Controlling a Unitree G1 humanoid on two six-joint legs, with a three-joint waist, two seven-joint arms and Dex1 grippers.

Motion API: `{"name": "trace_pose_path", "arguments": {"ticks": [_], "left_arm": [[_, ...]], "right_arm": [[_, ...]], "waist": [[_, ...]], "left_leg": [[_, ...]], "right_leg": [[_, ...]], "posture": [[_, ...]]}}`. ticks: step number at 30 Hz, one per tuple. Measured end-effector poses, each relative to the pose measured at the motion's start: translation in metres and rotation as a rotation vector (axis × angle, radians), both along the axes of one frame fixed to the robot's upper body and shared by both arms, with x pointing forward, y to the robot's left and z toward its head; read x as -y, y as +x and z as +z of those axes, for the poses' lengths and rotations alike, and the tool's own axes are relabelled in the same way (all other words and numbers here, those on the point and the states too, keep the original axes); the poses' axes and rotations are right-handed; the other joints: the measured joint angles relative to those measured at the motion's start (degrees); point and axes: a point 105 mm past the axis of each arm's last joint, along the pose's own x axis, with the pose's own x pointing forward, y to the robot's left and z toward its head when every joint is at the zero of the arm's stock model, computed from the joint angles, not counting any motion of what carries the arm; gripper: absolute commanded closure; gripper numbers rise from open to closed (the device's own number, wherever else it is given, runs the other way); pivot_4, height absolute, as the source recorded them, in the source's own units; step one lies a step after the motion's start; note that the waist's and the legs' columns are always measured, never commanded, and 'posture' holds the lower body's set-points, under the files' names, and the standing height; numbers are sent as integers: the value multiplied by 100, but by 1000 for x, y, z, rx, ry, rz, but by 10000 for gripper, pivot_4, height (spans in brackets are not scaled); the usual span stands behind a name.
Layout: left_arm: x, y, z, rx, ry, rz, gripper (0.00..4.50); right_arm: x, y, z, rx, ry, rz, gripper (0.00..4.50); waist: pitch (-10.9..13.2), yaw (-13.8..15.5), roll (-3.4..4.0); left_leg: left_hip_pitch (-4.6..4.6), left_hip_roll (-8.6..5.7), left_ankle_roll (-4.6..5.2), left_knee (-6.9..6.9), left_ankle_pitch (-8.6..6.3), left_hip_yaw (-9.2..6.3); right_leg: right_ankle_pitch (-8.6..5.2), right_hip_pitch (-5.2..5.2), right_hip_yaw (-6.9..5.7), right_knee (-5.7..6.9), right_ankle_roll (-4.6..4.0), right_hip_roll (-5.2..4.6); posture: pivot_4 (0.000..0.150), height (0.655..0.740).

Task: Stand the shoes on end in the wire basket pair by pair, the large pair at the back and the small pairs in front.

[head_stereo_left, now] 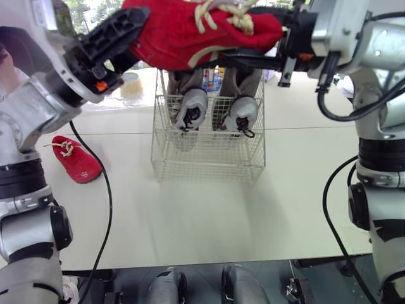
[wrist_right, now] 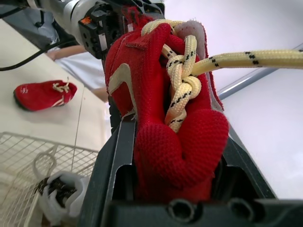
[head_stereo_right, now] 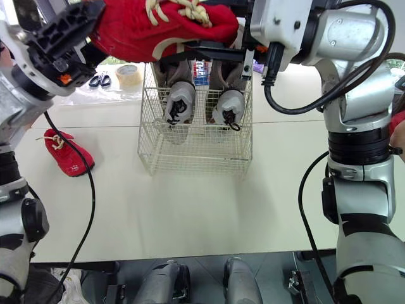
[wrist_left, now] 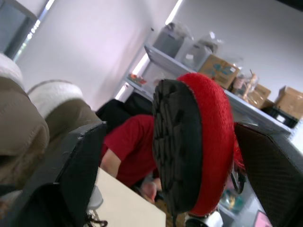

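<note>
A red shoe (head_stereo_left: 190, 31) with cream laces hangs lengthwise in the air above the wire basket (head_stereo_left: 209, 161). My right gripper (wrist_right: 173, 156) is shut on its heel. My left gripper (head_stereo_left: 130, 31) is at the toe end, open, its fingers (wrist_left: 71, 189) standing off either side of the black sole (wrist_left: 173, 142). A large grey-and-brown pair (head_stereo_left: 192, 107) (head_stereo_left: 242, 113) stands on end at the back of the basket. The second red shoe (head_stereo_left: 76, 159) lies on the table to the left of the basket.
A tape roll (head_stereo_left: 131, 84) and scissors (head_stereo_right: 97, 80) lie at the table's far left. A person in a red shirt (wrist_left: 130, 151) is beyond the table, and a hand (head_stereo_right: 398, 130) shows at the right edge. The white table (head_stereo_left: 209, 221) spreads in front of the basket.
</note>
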Motion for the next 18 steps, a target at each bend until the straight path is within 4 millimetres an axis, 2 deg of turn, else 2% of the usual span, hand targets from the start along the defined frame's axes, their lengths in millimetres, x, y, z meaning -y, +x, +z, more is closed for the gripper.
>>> {"name": "trace_pose_path", "arguments": {"ticks": [1,5,6,7,8,11,12,13,15,18], "left_arm": [[0,0,-1,0,-4,-8,17752],[2,3,-2,-6,-11,-22,39810],[2,4,-3,-10,-11,-21,42636],[2,5,-3,-11,-13,-22,42698],[3,6,-3,-12,-14,-20,42696],[5,9,-6,-28,-19,-10,42696],[6,10,-6,-34,-29,-8,42696],[6,11,-5,-33,-51,1,42696],[1,10,-3,-28,-101,29,42696],[-11,7,4,-1,-250,94,42696]], "right_arm": [[0,0,-1,-3,-2,-4,30999],[0,-1,-4,-3,-10,-14,30999],[0,-2,-3,4,-15,-16,30999],[0,-2,-3,5,-16,-18,30999],[1,-2,-4,5,-17,-22,23435],[5,-1,-9,-23,-14,-43,9933],[9,1,-12,-49,1,-59,4158],[15,4,-15,-95,39,-79,419],[32,14,-24,-213,146,-130,419],[55,24,-29,-511,590,-99,419]], "waist": [[0,-1,0],[0,1,0],[0,1,0],[0,3,0],[0,5,0],[1,16,-2],[0,19,-3],[-2,20,-7],[-2,16,-9],[-3,11,-10]], "left_leg": [[0,0,-1,0,0,0],[0,1,-2,0,1,-2],[0,1,-2,0,1,-3],[0,1,-2,0,1,-3],[0,0,-2,0,1,-2],[0,0,-2,0,1,-4],[0,0,-2,1,1,-5],[0,1,-2,1,1,-6],[0,1,-2,1,1,-5],[1,4,-8,0,5,-8]], "right_leg": [[0,0,0,0,0,0],[0,0,0,0,0,0],[0,0,0,0,0,0],[0,0,0,0,0,0],[0,0,0,0,0,-1],[0,1,0,0,0,-1],[0,2,0,0,0,-2],[0,3,0,-1,0,-2],[1,3,1,0,-1,-5],[2,0,1,6,-4,-7]], "posture": [[1500,7400],[1500,7400],[1500,7400],[1500,7400],[1500,7400],[1500,7400],[1500,7400],[1500,7400],[1500,7400],[1500,7400]]}}
